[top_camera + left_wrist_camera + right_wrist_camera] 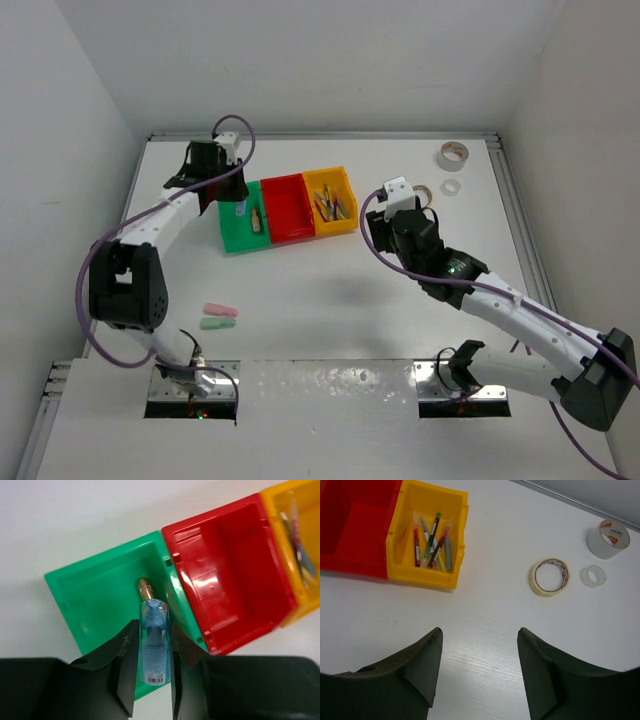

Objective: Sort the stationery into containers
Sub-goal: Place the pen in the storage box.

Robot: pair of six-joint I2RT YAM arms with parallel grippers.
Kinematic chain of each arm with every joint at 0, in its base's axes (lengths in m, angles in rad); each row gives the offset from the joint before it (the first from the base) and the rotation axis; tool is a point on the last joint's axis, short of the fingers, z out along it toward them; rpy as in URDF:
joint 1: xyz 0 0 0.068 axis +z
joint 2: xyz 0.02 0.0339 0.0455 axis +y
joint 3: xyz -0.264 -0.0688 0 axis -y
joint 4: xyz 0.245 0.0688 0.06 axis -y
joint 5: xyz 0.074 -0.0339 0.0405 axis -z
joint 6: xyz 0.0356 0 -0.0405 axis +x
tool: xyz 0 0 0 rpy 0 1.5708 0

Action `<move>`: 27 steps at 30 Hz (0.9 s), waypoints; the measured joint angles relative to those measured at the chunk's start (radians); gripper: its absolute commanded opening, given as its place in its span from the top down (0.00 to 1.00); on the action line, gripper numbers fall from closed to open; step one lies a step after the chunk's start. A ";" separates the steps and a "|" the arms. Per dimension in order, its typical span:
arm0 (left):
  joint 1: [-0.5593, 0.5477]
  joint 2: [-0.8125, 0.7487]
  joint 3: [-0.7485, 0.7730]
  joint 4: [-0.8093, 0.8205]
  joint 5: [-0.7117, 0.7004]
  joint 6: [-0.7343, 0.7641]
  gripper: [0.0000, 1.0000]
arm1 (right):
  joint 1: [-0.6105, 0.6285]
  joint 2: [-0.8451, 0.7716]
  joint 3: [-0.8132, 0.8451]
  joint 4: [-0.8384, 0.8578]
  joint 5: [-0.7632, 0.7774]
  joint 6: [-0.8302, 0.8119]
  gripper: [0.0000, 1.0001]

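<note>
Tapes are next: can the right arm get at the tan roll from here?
Probably yes. The right gripper is open and empty. The tan roll lies flat on the table just ahead, apart from the grey roll and white roll, with nothing between.

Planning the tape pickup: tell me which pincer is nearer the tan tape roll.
Right. The right pincer hovers open close to the tan tape roll; the left pincer is far off over the green bin, holding a blue piece.

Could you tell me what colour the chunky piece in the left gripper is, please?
The piece is light blue, clearest in the left wrist view.
</note>
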 measured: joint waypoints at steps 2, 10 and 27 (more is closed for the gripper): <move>0.002 0.058 -0.002 0.019 -0.026 -0.050 1.00 | 0.000 0.000 -0.002 0.000 0.001 0.000 0.40; 0.002 0.133 -0.011 0.111 -0.113 -0.104 0.87 | 0.000 -0.011 -0.019 -0.003 0.012 -0.003 0.39; 0.002 -0.008 -0.090 0.068 -0.139 0.022 0.42 | 0.001 -0.014 -0.024 -0.001 0.014 -0.027 0.39</move>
